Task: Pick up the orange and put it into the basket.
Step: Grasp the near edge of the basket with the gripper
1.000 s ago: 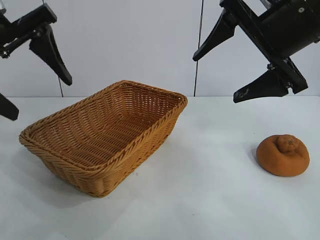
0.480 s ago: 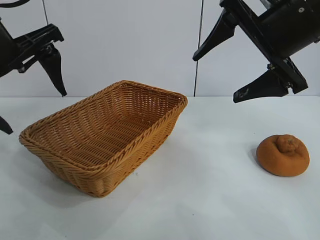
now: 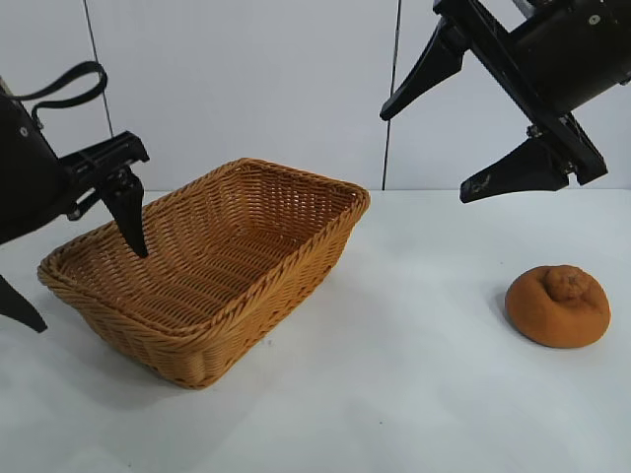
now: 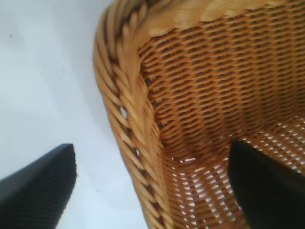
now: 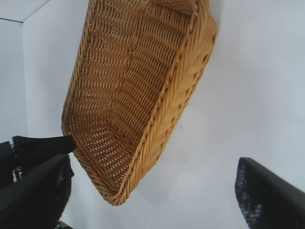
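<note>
The orange (image 3: 557, 305), dull brownish-orange with a knobby top, lies on the white table at the right, apart from both grippers. The wicker basket (image 3: 212, 261) stands left of centre. My left gripper (image 3: 87, 286) is open and straddles the basket's left end: one finger is over the inside, the other is outside near the table. In the left wrist view the basket's corner rim (image 4: 128, 109) lies between the open fingers (image 4: 40, 188). My right gripper (image 3: 427, 155) is open and empty, high above the table between basket and orange. The orange is out of both wrist views.
The white table (image 3: 414, 394) ends at a white wall behind. The right wrist view shows the basket (image 5: 138, 95), bare table beside it, and the left gripper's finger (image 5: 43, 143) at the basket's left end.
My left gripper has come down from high at the left to the basket's left rim, staying open. The right arm, the basket and the orange have not moved.
</note>
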You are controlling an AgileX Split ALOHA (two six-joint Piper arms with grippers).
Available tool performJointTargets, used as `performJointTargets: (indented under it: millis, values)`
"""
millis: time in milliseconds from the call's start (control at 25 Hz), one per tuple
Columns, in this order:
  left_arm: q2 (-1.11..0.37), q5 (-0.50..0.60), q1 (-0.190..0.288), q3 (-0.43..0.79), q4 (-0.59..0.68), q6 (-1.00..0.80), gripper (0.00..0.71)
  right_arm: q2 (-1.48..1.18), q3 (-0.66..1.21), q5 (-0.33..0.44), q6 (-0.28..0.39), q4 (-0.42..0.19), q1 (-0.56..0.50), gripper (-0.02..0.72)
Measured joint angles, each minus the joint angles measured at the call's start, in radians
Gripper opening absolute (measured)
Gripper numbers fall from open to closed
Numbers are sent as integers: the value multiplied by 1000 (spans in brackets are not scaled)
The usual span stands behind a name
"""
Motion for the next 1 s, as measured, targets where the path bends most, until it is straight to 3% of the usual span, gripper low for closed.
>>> performJointTargets:
  millis: [240,560,640,800,840,1000]
  values:
    - [118,-59,35,0,-59,-7,616,0,0,0,0,0,0,640]
    - [126,-103,51,1,-134,55,590,0,0,0,0,0,0,640]
    - [126,-103,51,1,-135,57,498,0,0,0,0,0,0,640]
    - [126,-79,51,1,-136,75,160,0,0,1,0,0,0,640]
    - [126,-76,51,1,-144,69,105,0,0,2,0,0,0,640]
    - [126,-13,54,-31,-171,92,87,0,0,2,0,-1,0,640]
